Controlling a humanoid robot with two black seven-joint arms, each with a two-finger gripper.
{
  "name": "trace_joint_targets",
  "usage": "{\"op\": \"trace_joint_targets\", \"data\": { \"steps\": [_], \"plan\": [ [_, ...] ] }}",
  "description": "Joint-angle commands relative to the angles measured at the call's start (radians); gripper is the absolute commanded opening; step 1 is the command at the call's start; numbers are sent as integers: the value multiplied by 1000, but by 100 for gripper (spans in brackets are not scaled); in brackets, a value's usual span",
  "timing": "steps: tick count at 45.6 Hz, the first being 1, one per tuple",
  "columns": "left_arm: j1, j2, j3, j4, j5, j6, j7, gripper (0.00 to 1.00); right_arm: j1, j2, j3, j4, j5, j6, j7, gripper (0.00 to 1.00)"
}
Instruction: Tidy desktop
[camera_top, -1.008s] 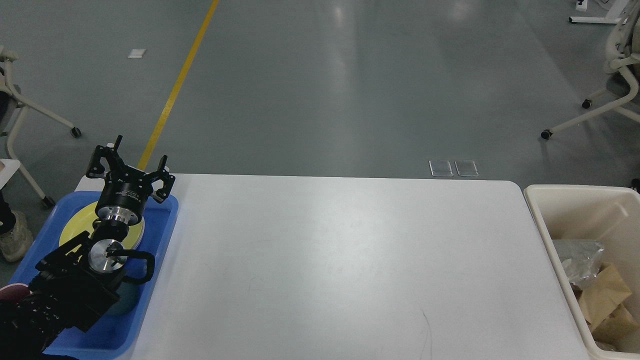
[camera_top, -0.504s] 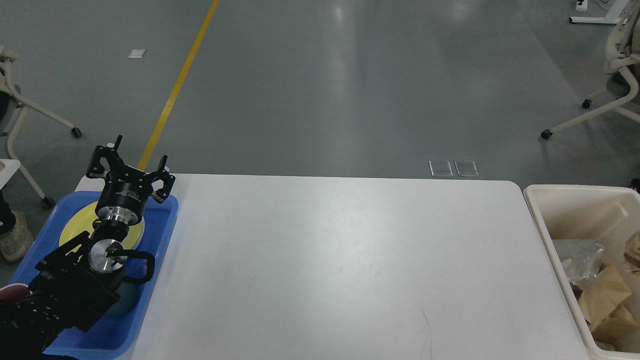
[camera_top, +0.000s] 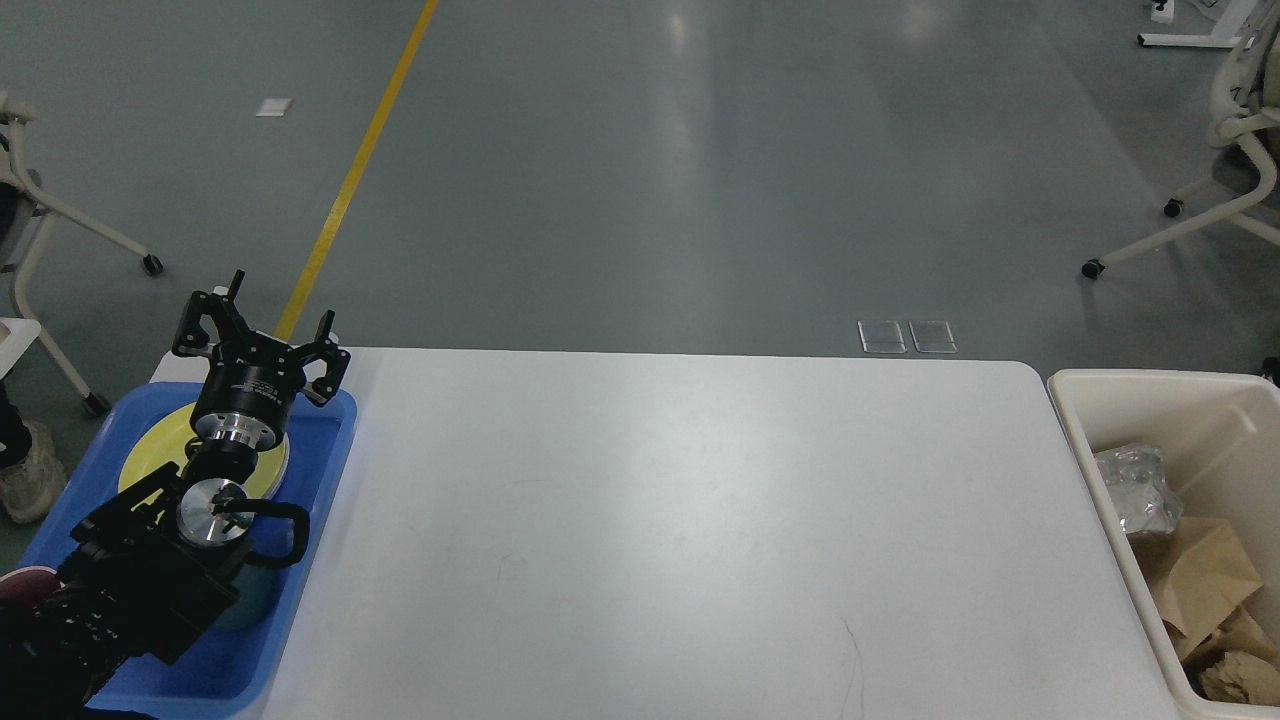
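The desktop (camera_top: 680, 530) is a large smooth white tabletop with rounded corners, filling the middle of the head view with nothing lying on its visible surface. My left gripper (camera_top: 268, 318) hangs above the far end of a blue tray (camera_top: 335, 440) at the table's left edge. It is open, its two black fingers spread with nothing between them. Under the arm a yellow plate (camera_top: 150, 455) lies in the tray, partly hidden, with a dark teal cup (camera_top: 255, 595) nearer me. My right gripper is out of view.
A cream-white bin (camera_top: 1090, 430) stands at the table's right end, holding crumpled clear plastic (camera_top: 1135, 488) and brown paper (camera_top: 1200, 580). Wheeled chairs stand on the grey floor at far right (camera_top: 1225, 190) and far left (camera_top: 40, 215). A yellow floor line (camera_top: 350, 180) runs behind.
The left arm has not moved. In the bin the crumpled plastic and brown paper have shifted: the plastic now lies higher and further back, the paper sits lower.
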Motion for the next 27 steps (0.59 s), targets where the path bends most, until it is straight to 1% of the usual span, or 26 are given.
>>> {"op": "trace_joint_targets", "data": {
  "steps": [1, 9, 13, 20, 23, 27],
  "plan": [
    [0, 0, 0, 0, 0, 0, 1, 97, 121, -34, -43, 46, -15, 107, 0, 100],
    [0, -1, 0, 0, 0, 0, 1, 97, 333, -23, -179, 58, -18, 399, -1, 100],
    [0, 0, 0, 0, 0, 0, 1, 97, 437, 0, -227, 89, -20, 523, -4, 100],
    [0, 0, 0, 0, 0, 0, 1, 97, 589, 81, -276, 132, -18, 654, -4, 100],
    [0, 0, 0, 0, 0, 0, 1, 97, 640, 127, -265, 132, -15, 681, -4, 100],
    [0, 0, 0, 0, 0, 0, 1, 97, 697, 185, -224, 130, -4, 682, -4, 100]
  ]
}}
